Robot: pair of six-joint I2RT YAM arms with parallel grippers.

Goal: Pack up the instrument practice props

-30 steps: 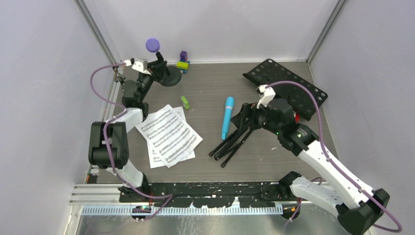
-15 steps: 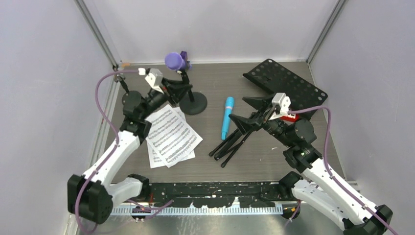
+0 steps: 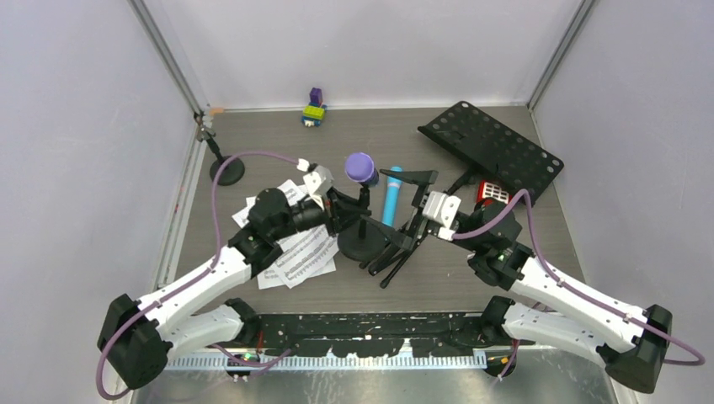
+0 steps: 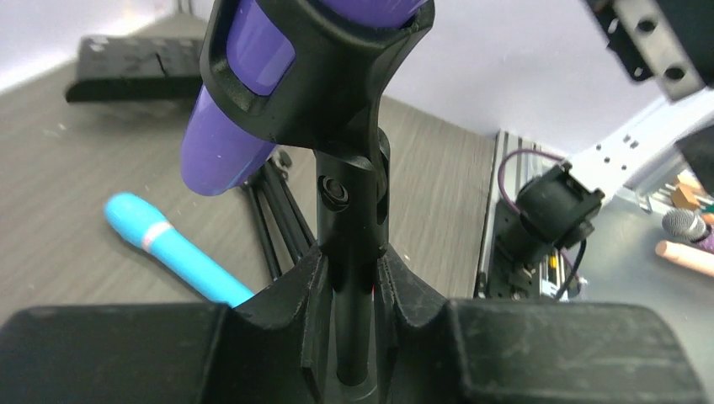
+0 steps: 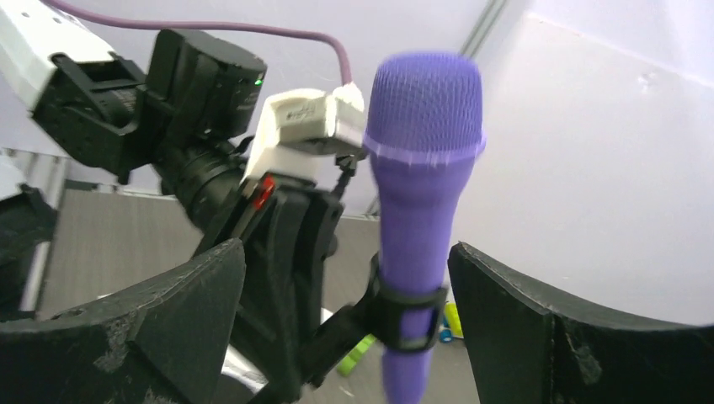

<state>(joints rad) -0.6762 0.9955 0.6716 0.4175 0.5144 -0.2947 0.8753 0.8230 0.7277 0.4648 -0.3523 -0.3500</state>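
My left gripper (image 3: 343, 217) (image 4: 354, 295) is shut on the stem of a black round-based mic holder (image 3: 362, 242) whose clip carries the purple microphone (image 3: 360, 168) (image 5: 425, 168). The holder is held up over mid-table. Facing it from the right, my right gripper (image 3: 410, 210) (image 5: 347, 252) is open, and in its wrist view the purple microphone appears between the fingers, untouched. The cyan microphone (image 3: 392, 202) (image 4: 173, 252) lies flat just behind. The rack's tripod legs (image 3: 394, 259) lie below it, with the perforated rack plate (image 3: 497, 151) at back right. White sheet-music pages (image 3: 299, 252) lie under my left arm.
A second mic holder (image 3: 226, 168) stands at the left edge. A red block with a white grid (image 3: 491, 192) sits by the rack plate. Stacked toy bricks (image 3: 314, 109) are against the back wall. Walls close in the left, back and right sides.
My left arm has carried the holder with the purple microphone from the back left corner to mid-table. My right arm swung left toward it, jaws opening slightly wider.
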